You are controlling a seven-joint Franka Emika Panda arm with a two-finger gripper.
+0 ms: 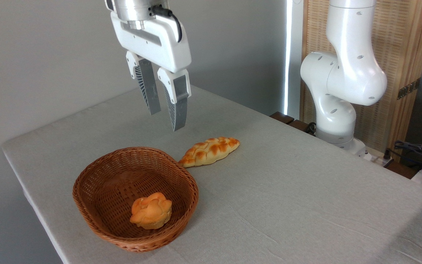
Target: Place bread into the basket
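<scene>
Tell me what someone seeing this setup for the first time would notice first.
Probably the brown wicker basket near the table's front left edge, with a small orange knotted bun sitting inside it. Next, the white gripper hanging empty above the basket's far side, fingers wide apart, and the braided loaf lying on the grey cloth just behind the basket's rim.

We find the bread inside the basket, toward its front; braided loaf on the table just behind-right of it.
</scene>
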